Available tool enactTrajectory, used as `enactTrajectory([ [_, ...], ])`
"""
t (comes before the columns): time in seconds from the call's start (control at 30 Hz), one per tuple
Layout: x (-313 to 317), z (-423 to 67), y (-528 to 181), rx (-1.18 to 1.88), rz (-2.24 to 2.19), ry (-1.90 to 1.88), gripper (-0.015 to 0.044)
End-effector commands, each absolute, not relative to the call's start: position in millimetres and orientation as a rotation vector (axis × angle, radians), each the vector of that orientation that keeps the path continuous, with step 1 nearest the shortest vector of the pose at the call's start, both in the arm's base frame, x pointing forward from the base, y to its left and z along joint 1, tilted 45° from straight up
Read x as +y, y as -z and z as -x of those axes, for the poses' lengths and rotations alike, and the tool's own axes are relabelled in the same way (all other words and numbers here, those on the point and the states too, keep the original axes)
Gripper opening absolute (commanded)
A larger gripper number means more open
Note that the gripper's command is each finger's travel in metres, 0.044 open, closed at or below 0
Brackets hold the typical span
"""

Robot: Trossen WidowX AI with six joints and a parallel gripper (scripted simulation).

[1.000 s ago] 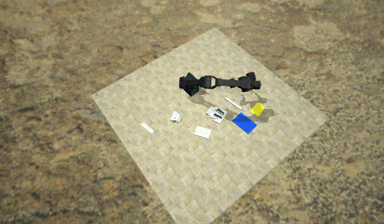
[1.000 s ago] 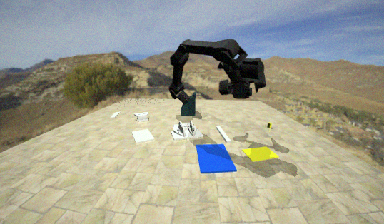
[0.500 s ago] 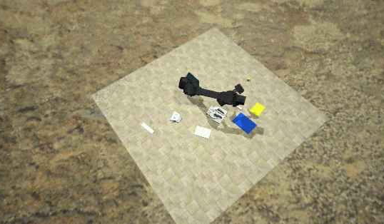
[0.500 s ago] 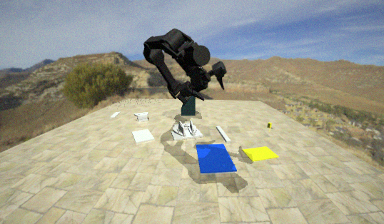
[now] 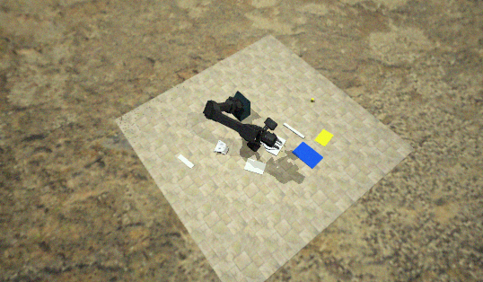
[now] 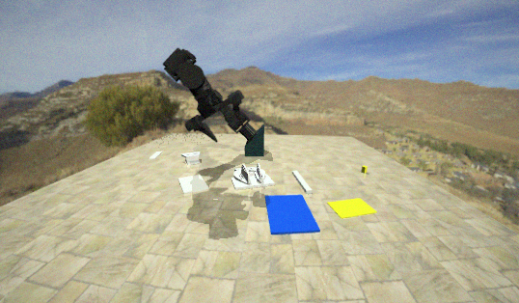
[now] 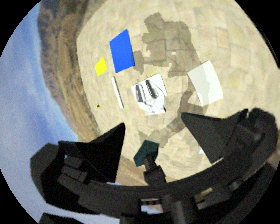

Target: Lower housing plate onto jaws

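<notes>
A square white base (image 5: 280, 146) (image 6: 265, 182) (image 7: 159, 80) carries two upright jaws, dark on their shaded faces, a left jaw (image 6: 243, 175) and a right jaw (image 6: 259, 173). A small white raised piece (image 5: 225, 150) (image 6: 192, 159) with a flat top stands apart from it. A flat white plate (image 5: 252, 168) (image 6: 187, 184) (image 7: 213, 87) lies beside the base, partly in shadow. I cannot tell for sure which of these two is the housing plate. My gripper (image 5: 262, 135) (image 6: 231, 131) (image 7: 153, 120) is open and empty, high above the work area, tilted back toward the arm's mount.
A white bar (image 5: 294, 130) (image 6: 302, 181) (image 7: 118, 92) lies beside the base. Beyond it are a blue panel (image 5: 308, 154) (image 6: 291, 214) (image 7: 122, 51), a yellow panel (image 5: 324, 137) (image 6: 352, 207) (image 7: 101, 67) and a small yellow piece (image 5: 312, 100) (image 6: 364, 169). A white strip (image 5: 186, 161) (image 6: 155, 154) lies far left.
</notes>
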State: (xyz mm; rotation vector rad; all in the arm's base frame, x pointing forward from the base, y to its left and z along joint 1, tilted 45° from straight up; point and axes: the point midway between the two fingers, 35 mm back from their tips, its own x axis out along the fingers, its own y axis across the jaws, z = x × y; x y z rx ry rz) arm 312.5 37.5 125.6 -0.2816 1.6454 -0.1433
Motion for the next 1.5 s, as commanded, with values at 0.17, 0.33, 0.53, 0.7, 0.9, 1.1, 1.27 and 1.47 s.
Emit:
enactTrajectory([
  [0.17, -38, -266, -174, 1.562, 0.559, 0.124, 0.044],
  [0.33, -75, -228, -195, 1.545, 0.721, 0.139, 0.044],
  [0.53, -110, -177, -212, 1.564, 0.912, 0.174, 0.044],
  [0.7, -128, -138, -220, 1.606, 1.042, 0.205, 0.044],
  [0.9, -129, -136, -219, 1.608, 1.046, 0.206, 0.044],
  [1.1, -156, -138, -194, 1.606, 1.05, 0.21, 0.044],
  [1.27, -157, -138, -193, 1.606, 1.05, 0.211, 0.044],
  [1.47, -163, -138, -187, 1.606, 1.049, 0.211, 0.044],
])
